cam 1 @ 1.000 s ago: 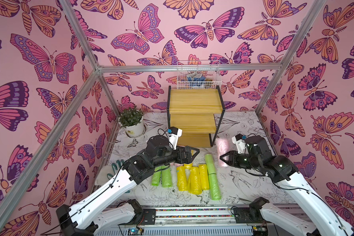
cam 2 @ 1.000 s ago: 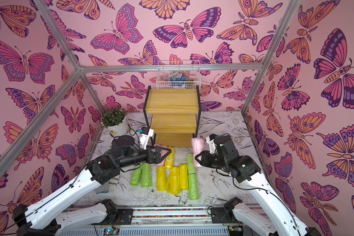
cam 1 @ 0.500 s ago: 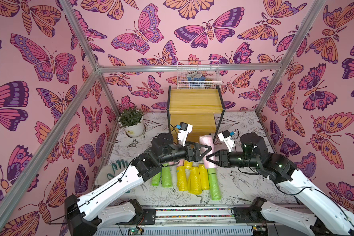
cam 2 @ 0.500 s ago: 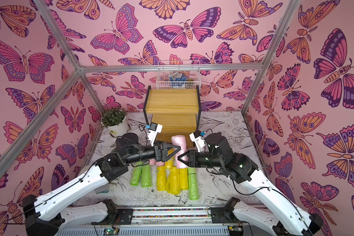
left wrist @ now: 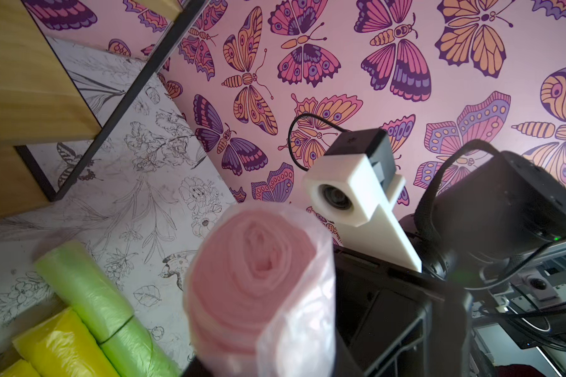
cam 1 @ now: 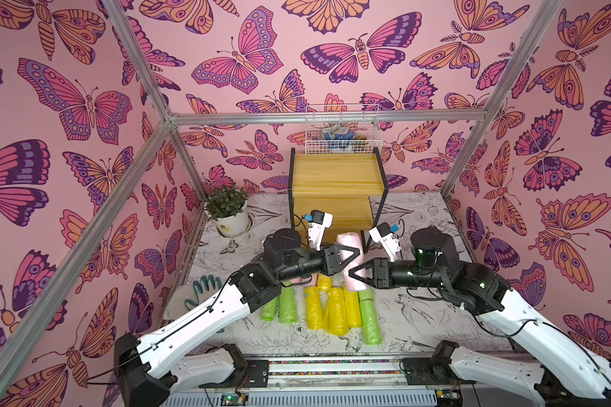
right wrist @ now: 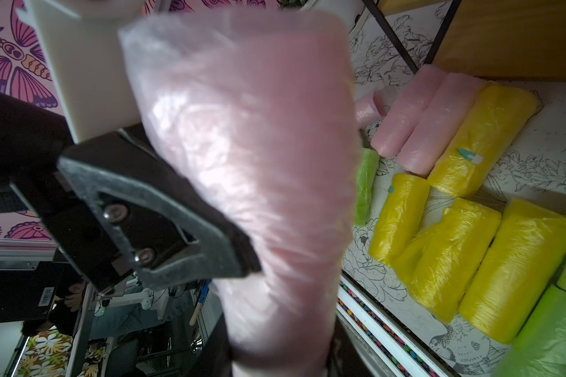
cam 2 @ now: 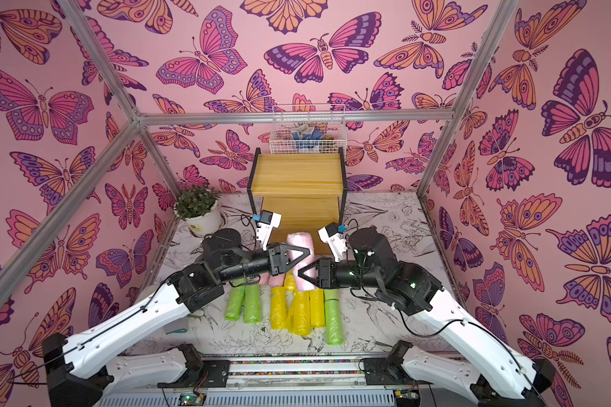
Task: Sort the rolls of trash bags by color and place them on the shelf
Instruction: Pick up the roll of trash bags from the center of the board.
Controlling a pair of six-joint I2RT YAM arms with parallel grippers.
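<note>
Your left gripper [cam 1: 354, 256] and right gripper [cam 1: 356, 274] both pinch one pink roll [cam 1: 349, 243], which is lifted off the worktop [cam 1: 420, 317] just before the shelf [cam 1: 337, 176]. The yellow rolls [cam 1: 336, 310] and green rolls [cam 1: 288, 306] lie below it on the worktop.

Readable text: none
Sticker [right wrist: 470, 156] on yellow roll [right wrist: 490, 120]: teal and white, print illegible (too small)
Label [right wrist: 46, 295] on black casing [right wrist: 13, 293]: barcode stripes, characters blurred

Left tool [cam 1: 353, 261] now on pink roll [cam 1: 349, 240]
</note>
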